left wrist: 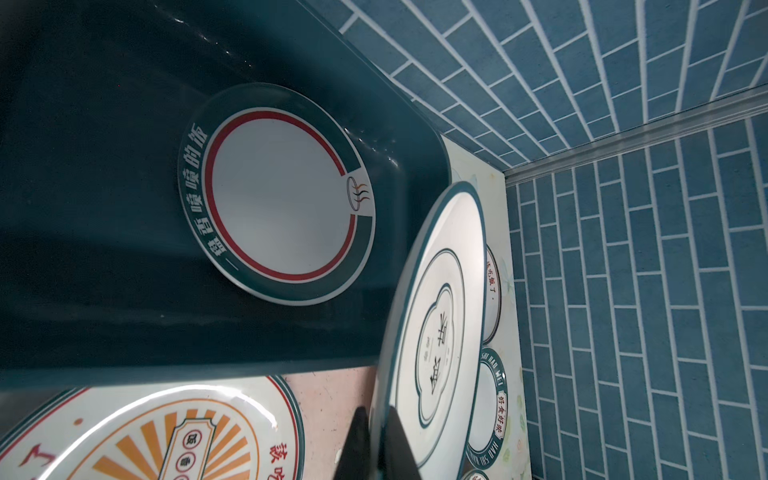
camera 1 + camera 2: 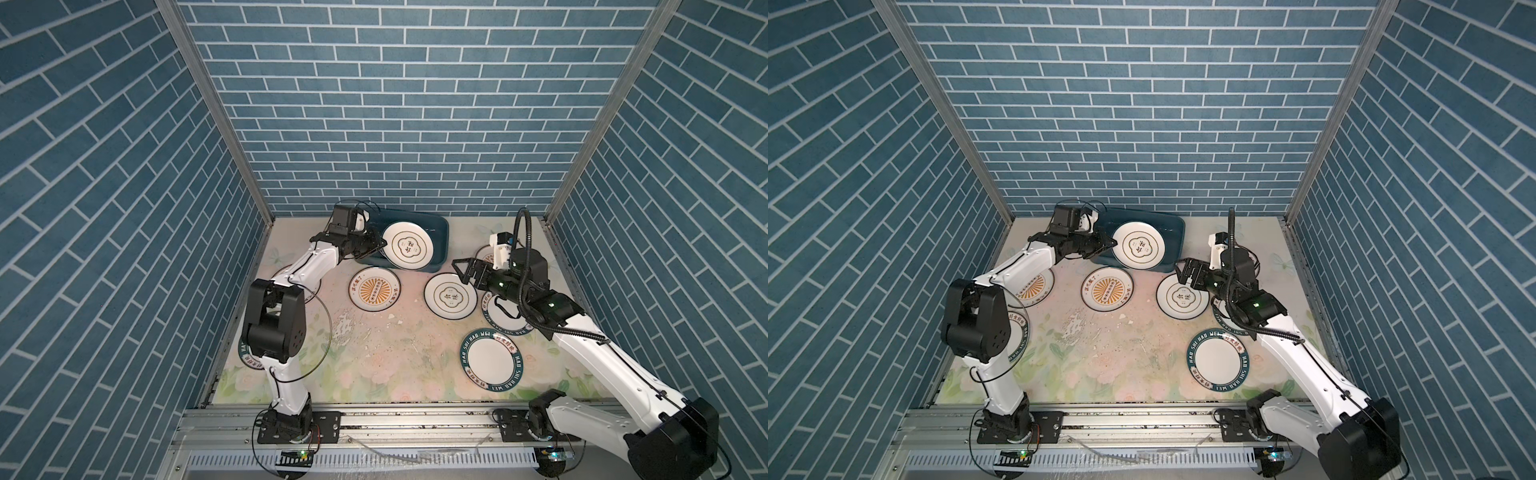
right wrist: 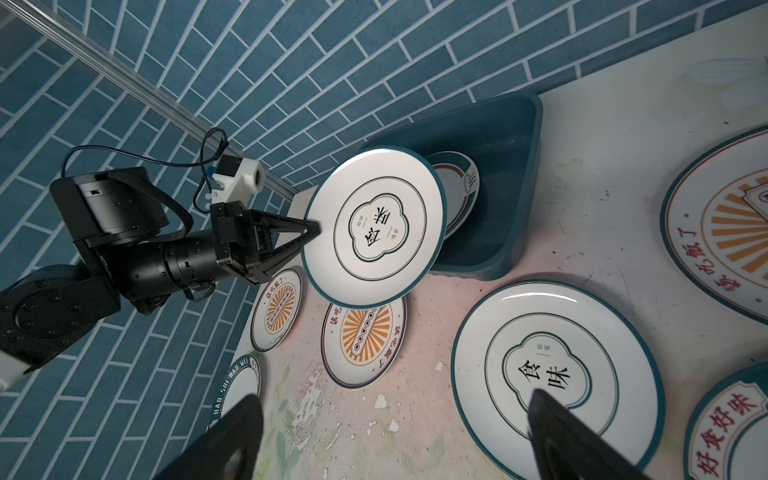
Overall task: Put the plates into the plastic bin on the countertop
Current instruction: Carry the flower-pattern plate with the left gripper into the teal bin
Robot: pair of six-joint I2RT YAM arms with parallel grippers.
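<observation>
The left gripper [image 3: 313, 227] is clamped on the rim of a white plate [image 2: 409, 245]. It holds the plate tilted in the air, over the front part of the bin [image 2: 438, 237] and partly across the bin's front wall. One plate [image 1: 282, 195] already lies flat inside the bin.

The hold is a thin pinch at one edge, so the plate's weight hangs far from the fingers. It could swing or slip out. If it is let go from here, I judge its low edge may catch the bin's front wall and tip out onto the sunburst plate [image 2: 376, 289] just in front of the bin. If it drops from this height, it could strike the plate inside the bin and chip.

The right gripper [image 2: 461, 272] has its jaws wide apart and holds nothing. It hovers over another plate [image 3: 557, 374] on the countertop [image 2: 374, 353], off the bin's right front corner. If both arms reach for the bin together, they may collide.
</observation>
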